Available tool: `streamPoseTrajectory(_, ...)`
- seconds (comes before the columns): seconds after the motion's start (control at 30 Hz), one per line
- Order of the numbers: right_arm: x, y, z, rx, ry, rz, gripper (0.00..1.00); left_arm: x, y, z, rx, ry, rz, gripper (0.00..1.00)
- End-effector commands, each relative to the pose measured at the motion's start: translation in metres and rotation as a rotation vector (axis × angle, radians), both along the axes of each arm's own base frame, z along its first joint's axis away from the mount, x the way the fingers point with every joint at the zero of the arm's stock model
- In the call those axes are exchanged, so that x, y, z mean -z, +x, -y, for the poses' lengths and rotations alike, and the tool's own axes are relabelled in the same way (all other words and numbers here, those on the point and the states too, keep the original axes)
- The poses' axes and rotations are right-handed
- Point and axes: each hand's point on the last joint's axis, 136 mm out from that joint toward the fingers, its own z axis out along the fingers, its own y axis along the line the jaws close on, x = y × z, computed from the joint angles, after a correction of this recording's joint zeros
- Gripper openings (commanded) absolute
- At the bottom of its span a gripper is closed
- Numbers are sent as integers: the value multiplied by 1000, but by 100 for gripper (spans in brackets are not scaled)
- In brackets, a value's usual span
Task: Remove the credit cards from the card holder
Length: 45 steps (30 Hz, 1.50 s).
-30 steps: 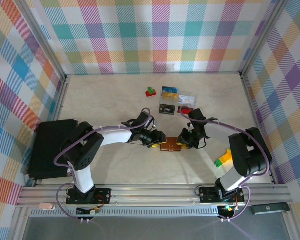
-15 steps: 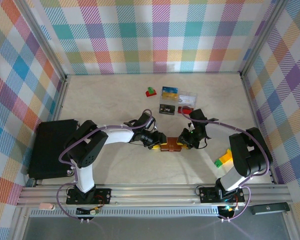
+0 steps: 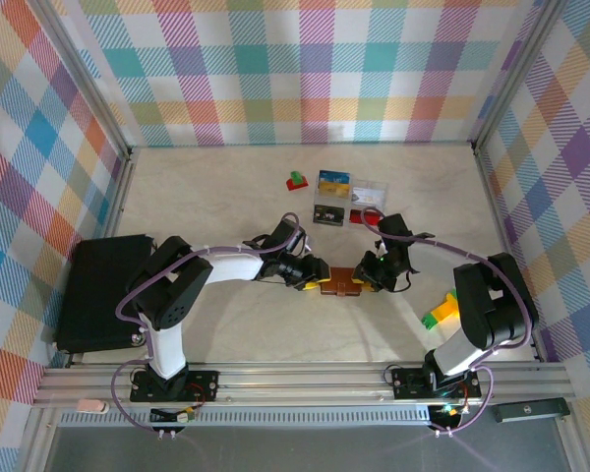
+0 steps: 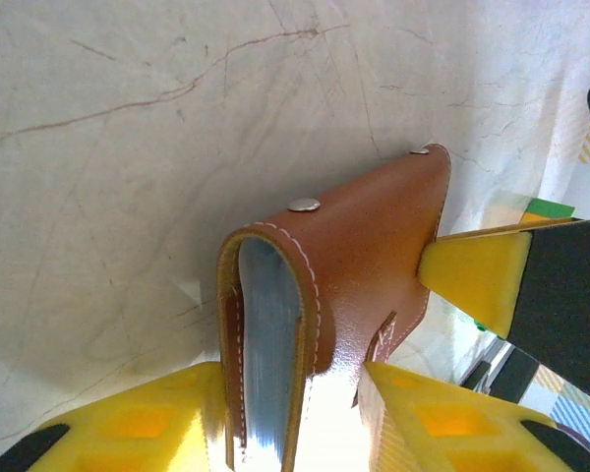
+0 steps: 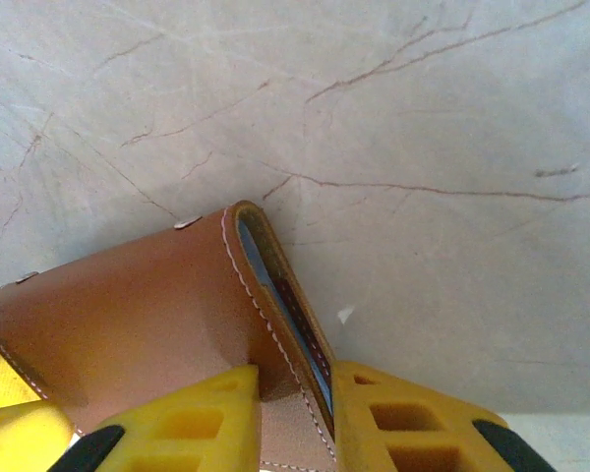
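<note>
Here's the small reddish-brown leather card holder [image 3: 342, 286], flat on the pale marble-patterned table [image 3: 226, 197]. It sits on the near side of the clear plastic compartment box [image 3: 367, 191], toward the arm bases and slightly left of that box. Its long axis runs left to right, one short end pointing at each arm. The right gripper [image 3: 370, 277] comes in from the end nearer the box's side and is clamped on the card holder. On the right wrist camera both yellow fingers press the stitched leather edge, with a sliver of bluish-grey lining showing between the leaves. The left gripper [image 3: 313, 281] brackets the opposite end. On the left wrist camera the folded end, bluish-grey inside, stands between its yellow fingers, one against the leather. A bright strip beside the other finger means I can't tell whether it's truly gripping. Compared with a second ago, the card holder has slid a touch to the right, ending more squarely below the box, and both grippers have gone along with it.
</note>
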Motion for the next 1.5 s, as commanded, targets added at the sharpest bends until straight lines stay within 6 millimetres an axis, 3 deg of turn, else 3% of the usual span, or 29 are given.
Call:
streamPoseTrajectory(0.0, 25, -17, 22, 23, -111, -57, 23, -33, -5, 15, 64, -101, 63, 38)
streamPoseTrajectory(0.27, 35, -24, 28, 21, -151, -106, 23, -7, 0, -17, -18, 103, 74, 43)
streamPoseTrajectory(0.63, 37, -25, 28, 23, -148, -112, 22, -3, -1, 10, 25, -10, 7, 44)
streamPoseTrajectory(0.93, 35, -24, 28, 23, -142, -103, 22, -1, -1, 17, 46, -31, -5, 44)
streamPoseTrajectory(1.27, 27, -18, 26, 24, -124, -68, 23, -19, 2, 23, 55, -98, 36, 33)
streamPoseTrajectory(1.47, -5, 5, 23, 3, -115, 75, 30, -32, 6, 8, 31, -28, 105, 17)
